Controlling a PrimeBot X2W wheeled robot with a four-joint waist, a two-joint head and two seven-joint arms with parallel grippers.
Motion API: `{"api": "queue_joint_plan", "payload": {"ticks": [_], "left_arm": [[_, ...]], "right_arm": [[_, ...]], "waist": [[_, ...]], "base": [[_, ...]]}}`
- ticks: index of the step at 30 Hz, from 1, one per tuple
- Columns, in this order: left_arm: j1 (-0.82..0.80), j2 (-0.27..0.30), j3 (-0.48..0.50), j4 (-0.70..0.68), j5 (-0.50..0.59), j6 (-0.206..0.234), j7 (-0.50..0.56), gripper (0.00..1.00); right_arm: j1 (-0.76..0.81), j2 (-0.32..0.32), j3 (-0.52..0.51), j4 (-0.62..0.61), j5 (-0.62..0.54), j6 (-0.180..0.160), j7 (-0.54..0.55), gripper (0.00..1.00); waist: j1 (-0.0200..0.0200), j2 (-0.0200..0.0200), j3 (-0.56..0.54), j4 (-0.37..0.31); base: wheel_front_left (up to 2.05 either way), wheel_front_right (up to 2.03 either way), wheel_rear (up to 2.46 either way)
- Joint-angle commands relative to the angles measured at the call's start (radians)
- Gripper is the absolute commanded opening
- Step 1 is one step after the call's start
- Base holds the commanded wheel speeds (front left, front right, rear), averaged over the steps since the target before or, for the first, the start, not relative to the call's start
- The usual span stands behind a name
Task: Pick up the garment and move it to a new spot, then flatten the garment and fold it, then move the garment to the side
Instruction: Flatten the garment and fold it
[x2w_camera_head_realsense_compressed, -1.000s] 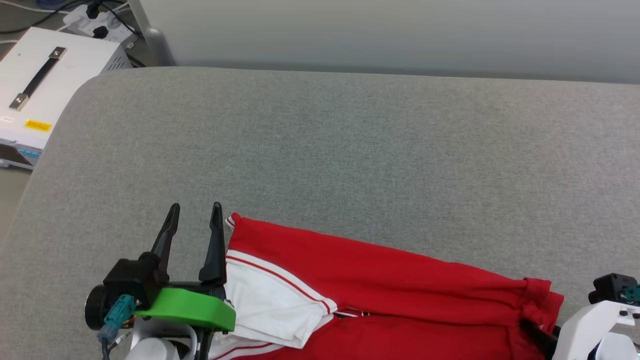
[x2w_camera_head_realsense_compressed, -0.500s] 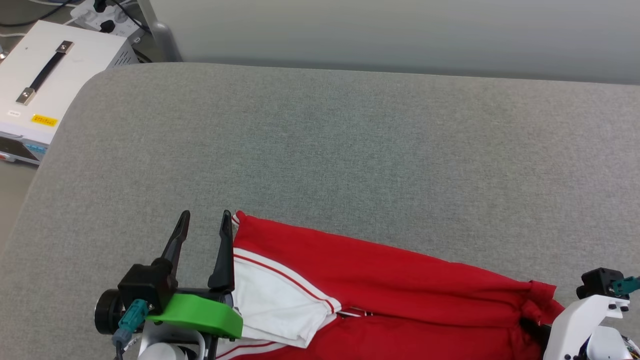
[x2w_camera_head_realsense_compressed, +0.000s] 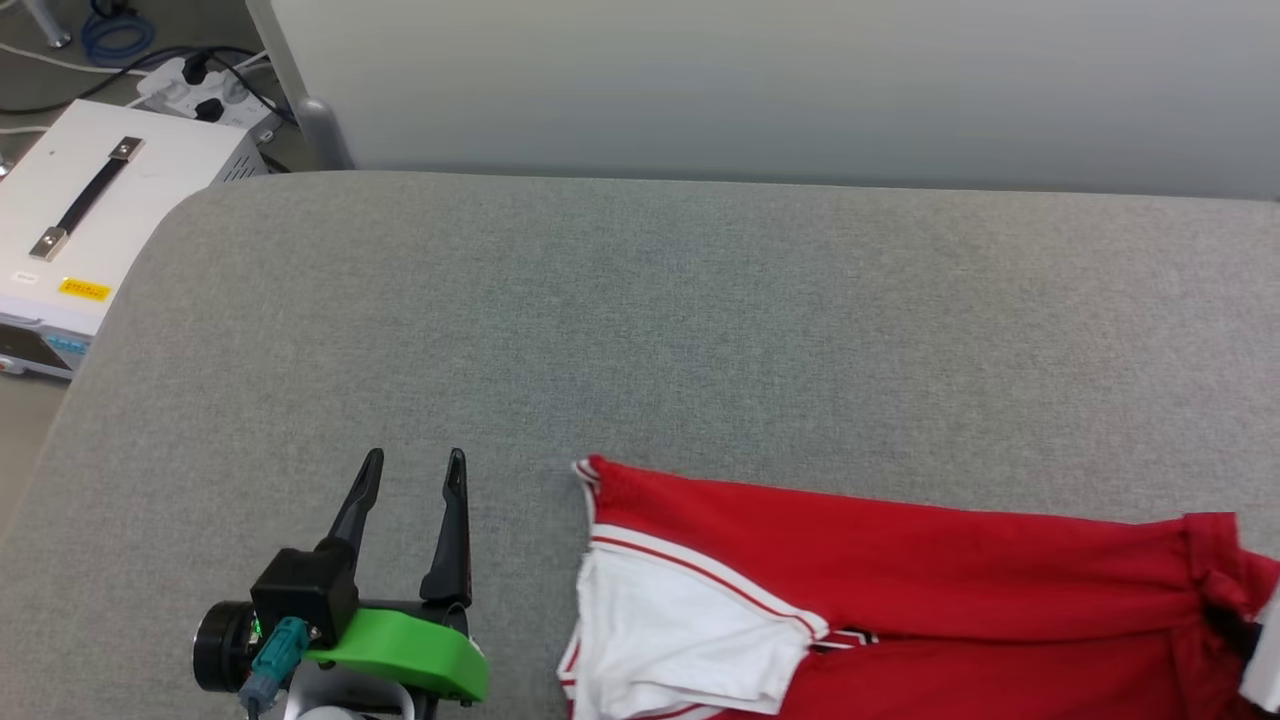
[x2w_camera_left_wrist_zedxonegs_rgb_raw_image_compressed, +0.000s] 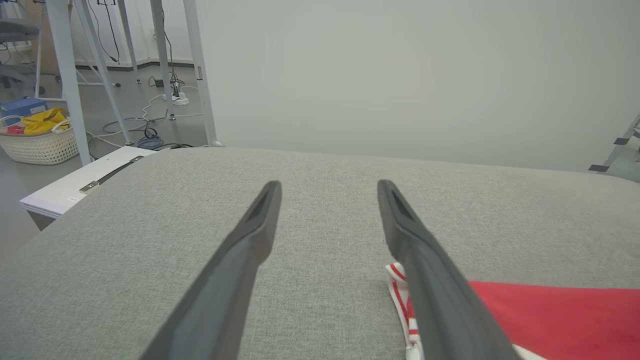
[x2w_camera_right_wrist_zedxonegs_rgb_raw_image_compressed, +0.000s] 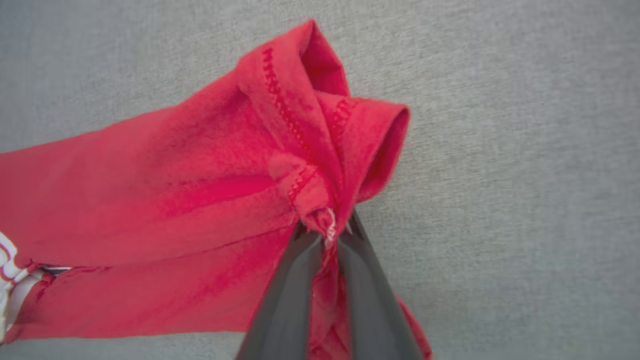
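Head view has the red shirt (x2w_camera_head_realsense_compressed: 900, 570) along the lower right of the frame, lying on the grey cloth-covered table (x2w_camera_head_realsense_compressed: 700, 320) and running off the bottom and right edges. Its white sleeve (x2w_camera_head_realsense_compressed: 680, 640), edged with red-and-white stripes, lies at the left end over the red body, and a bit of black print peeks out just right of it. At the frame's right edge the shirt is gathered into a bunch. The left claw (x2w_camera_head_realsense_compressed: 416, 458) sits at the lower left with its two dark fingers spread and pointing up the frame. It holds nothing, and bare table lies between it and the shirt's striped corner. A green cover (x2w_camera_head_realsense_compressed: 410, 650) sits at its base. Left wrist view shows the left claw (x2w_camera_left_wrist_zedxonegs_rgb_raw_image_compressed: 328, 185) spread wide over the table (x2w_camera_left_wrist_zedxonegs_rgb_raw_image_compressed: 150, 225). The shirt (x2w_camera_left_wrist_zedxonegs_rgb_raw_image_compressed: 550, 310) is at the lower right, its striped edge partly behind the right-hand finger. Right wrist view shows the right claw (x2w_camera_right_wrist_zedxonegs_rgb_raw_image_compressed: 327, 232) pressed together, pinching a gathered fold of the shirt (x2w_camera_right_wrist_zedxonegs_rgb_raw_image_compressed: 150, 210). The stitched hem is bunched and rolled just above the fingertips, and the rest of the cloth stretches to the left edge over the table (x2w_camera_right_wrist_zedxonegs_rgb_raw_image_compressed: 500, 150). In the head view a white box (x2w_camera_head_realsense_compressed: 90, 220) with a black handle stands off the table's upper left corner, with a power strip (x2w_camera_head_realsense_compressed: 200, 85) beyond it. A pale wall (x2w_camera_head_realsense_compressed: 760, 80) crosses the top.
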Motion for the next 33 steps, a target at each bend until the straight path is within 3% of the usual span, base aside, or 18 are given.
{"api": "queue_joint_plan", "payload": {"ticks": [1, 5, 9, 16, 20, 25, 33], "left_arm": [[0.014, 0.004, -0.005, 0.002, 0.007, 0.006, -0.001, 1.00], [0.018, 0.008, -0.013, 0.005, 0.009, 0.007, 0.007, 1.00], [0.018, 0.009, -0.016, 0.006, 0.007, 0.009, 0.011, 1.00], [0.010, 0.007, -0.024, 0.010, 0.002, 0.007, 0.015, 1.00], [0.005, 0.008, -0.026, 0.011, 0.000, 0.008, 0.018, 1.00], [-0.013, 0.005, -0.035, 0.013, -0.002, 0.002, 0.021, 1.00], [-0.056, -0.012, -0.051, 0.024, -0.004, -0.011, 0.020, 1.00]], "right_arm": [[-0.005, -0.016, -0.036, 0.002, -0.009, -0.001, 0.013, 0.00], [0.013, -0.039, -0.122, 0.004, -0.012, -0.001, 0.051, 0.00], [0.014, -0.020, -0.157, -0.016, 0.012, -0.001, 0.090, 0.00], [-0.045, 0.166, -0.185, -0.093, 0.275, -0.001, 0.262, 0.00], [-0.066, 0.228, -0.180, -0.129, 0.456, -0.001, 0.371, 0.00], [-0.069, 0.243, -0.095, -0.099, 0.623, -0.001, 0.418, 0.00], [-0.078, 0.244, 0.202, -0.025, 0.779, -0.001, 0.281, 0.00]], "waist": [[0.0000, 0.0000, -0.013, -0.010], [0.0000, 0.0000, -0.022, -0.021], [0.0000, 0.0000, -0.021, -0.028], [0.0000, 0.0000, -0.013, -0.022], [0.0000, 0.0000, -0.009, -0.009], [0.0000, 0.0000, -0.002, 0.022], [0.0000, 0.0000, 0.029, 0.089]], "base": [[0.00, 0.00, 0.00], [0.00, 0.00, 0.00], [0.00, 0.00, 0.00], [0.00, 0.00, 0.00], [0.00, 0.00, 0.00], [0.00, 0.00, 0.00], [0.00, 0.00, 0.00]]}}
